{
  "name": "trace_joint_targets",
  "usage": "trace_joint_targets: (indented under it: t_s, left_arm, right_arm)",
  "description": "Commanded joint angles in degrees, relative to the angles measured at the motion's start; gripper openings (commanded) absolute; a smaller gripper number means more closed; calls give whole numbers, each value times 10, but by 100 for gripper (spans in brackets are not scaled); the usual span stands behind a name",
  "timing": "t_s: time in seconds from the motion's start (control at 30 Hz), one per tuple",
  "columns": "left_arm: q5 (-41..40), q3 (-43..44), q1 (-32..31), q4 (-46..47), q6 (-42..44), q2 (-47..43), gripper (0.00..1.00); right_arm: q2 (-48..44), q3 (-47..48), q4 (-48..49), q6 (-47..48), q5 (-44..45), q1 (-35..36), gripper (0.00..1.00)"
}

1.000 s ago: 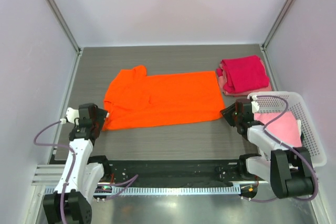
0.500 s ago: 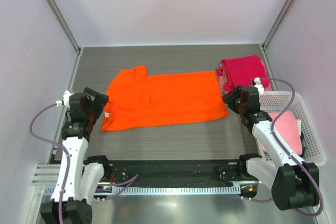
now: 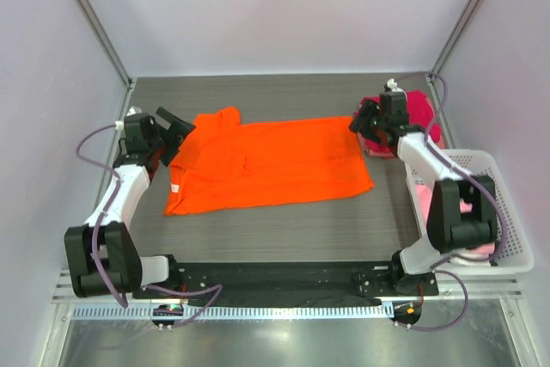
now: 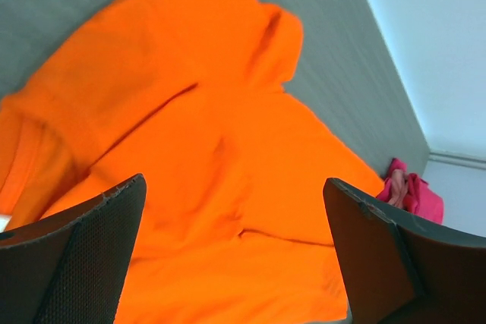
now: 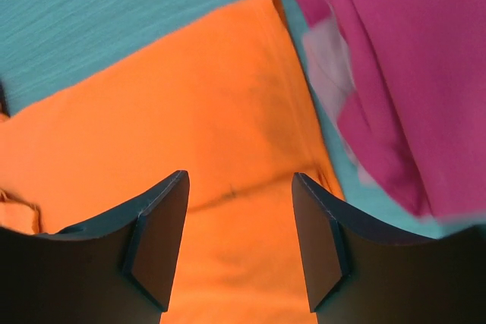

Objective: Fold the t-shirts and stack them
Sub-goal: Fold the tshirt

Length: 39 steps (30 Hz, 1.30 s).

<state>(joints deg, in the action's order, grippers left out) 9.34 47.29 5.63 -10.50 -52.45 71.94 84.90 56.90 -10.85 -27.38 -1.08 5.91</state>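
Both spread empty, left tool (image 4: 234, 181) and right tool (image 5: 239, 176) flank orange t-shirt (image 3: 275, 161); magenta t-shirt (image 5: 395, 73) part-hidden.

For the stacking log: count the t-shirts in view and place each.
4: orange shirt spread on the table; magenta shirt folded far right; pale pink shirt under it; pink shirt in the basket. Others may be hidden there.

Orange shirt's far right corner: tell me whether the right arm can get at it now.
Probably yes: the right claw hangs open over that corner of the orange shirt, with nothing between them.
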Motion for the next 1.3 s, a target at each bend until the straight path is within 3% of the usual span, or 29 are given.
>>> trace_joint_targets:
  t_s: [0.0,0.17,0.3,0.43,0.53,0.6,0.73,0.87,1.03,1.27]
  left_arm:
    - [29,39,2,83,9,41,100]
    - [15,92,-2,127,-3,129,100]
    - [41,152,-6,156,-37,209,100]
    - [11,191,-7,144,-55,260,99]
    - [-20,215,-11,169,-49,298,100]
    - [-23,267,-11,160,-26,346,99]
    - [-16,346,-8,39,16,412,99]
    - [-37,349,-6,56,57,435,99]
    - [-44,447,-4,-14,160,499,99]
    - [-12,472,-6,-15,191,542,96]
  right_arm:
    - [87,111,4,17,-16,3,63]
    - [241,218,0,6,-15,2,55]
    - [286,250,21,2,-22,7,57]
    - [313,308,-35,31,6,6,62]
    - [331,296,-1,26,6,8,60]
    - [343,295,7,22,6,9,60]
    - [363,300,18,34,63,24,61]
    - [382,321,14,46,98,25,62]
    - [424,372,7,48,104,24,62]
    - [418,365,0,55,128,24,60]
